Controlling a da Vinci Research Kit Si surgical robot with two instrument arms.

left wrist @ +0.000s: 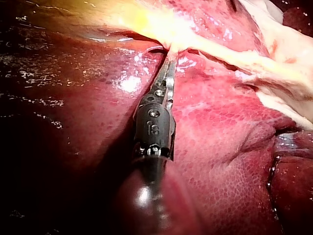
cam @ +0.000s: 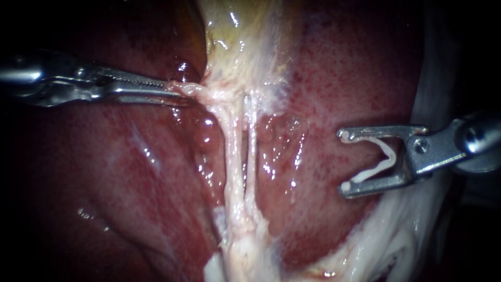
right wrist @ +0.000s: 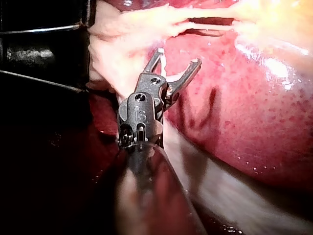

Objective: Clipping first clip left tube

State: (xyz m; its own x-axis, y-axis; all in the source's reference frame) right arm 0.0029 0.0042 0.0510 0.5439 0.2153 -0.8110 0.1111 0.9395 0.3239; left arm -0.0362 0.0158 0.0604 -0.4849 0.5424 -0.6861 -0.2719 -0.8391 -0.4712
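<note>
Two pale tubes run side by side down the middle of the endoscope view, the left tube (cam: 232, 151) and the right tube (cam: 251, 141), from the yellowish gallbladder (cam: 240, 36) over the red liver (cam: 365, 68). My left instrument (cam: 175, 90) is shut on pale tissue at the gallbladder's lower end and holds it taut to the left; the same grip shows in the left wrist view (left wrist: 170, 53). My right instrument (cam: 344, 161) hovers over the liver right of the tubes, apart from them. Its jaws stand wide and hold a white clip (cam: 378, 164), also seen in the right wrist view (right wrist: 166, 73).
Whitish fatty tissue (cam: 396, 235) lies along the lower right edge of the liver. The tubes join in a pale stump (cam: 242, 240) below. A dark object (right wrist: 44, 44) stands beside the tissue in the right wrist view.
</note>
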